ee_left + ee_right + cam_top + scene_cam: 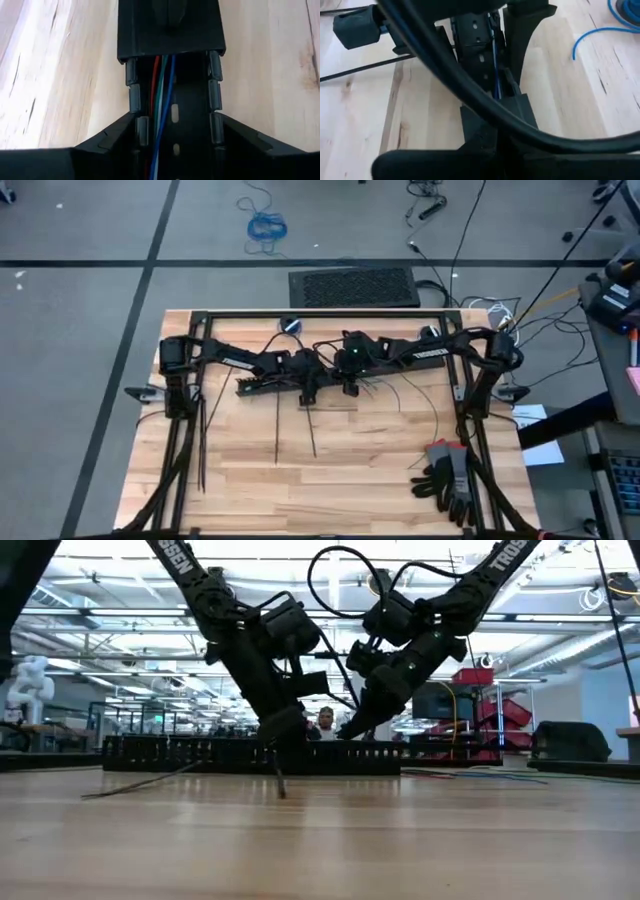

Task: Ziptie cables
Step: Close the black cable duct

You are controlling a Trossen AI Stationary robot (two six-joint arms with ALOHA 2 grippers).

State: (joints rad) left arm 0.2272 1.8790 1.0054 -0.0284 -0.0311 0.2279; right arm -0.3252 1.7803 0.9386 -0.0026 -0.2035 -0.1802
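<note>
The wooden table (pixel 340 465) carries a black slotted bar (pixel 262 385) near its far edge. In front of the bar lie thin black zipties (pixel 277 430). Dark gloves (pixel 447 472) lie in front of the bar's right end, near the front edge.

Two matte-black jointed arms, white TROSSEN lettering on links, looped black cables at wrists, green LED on one wrist.
</note>
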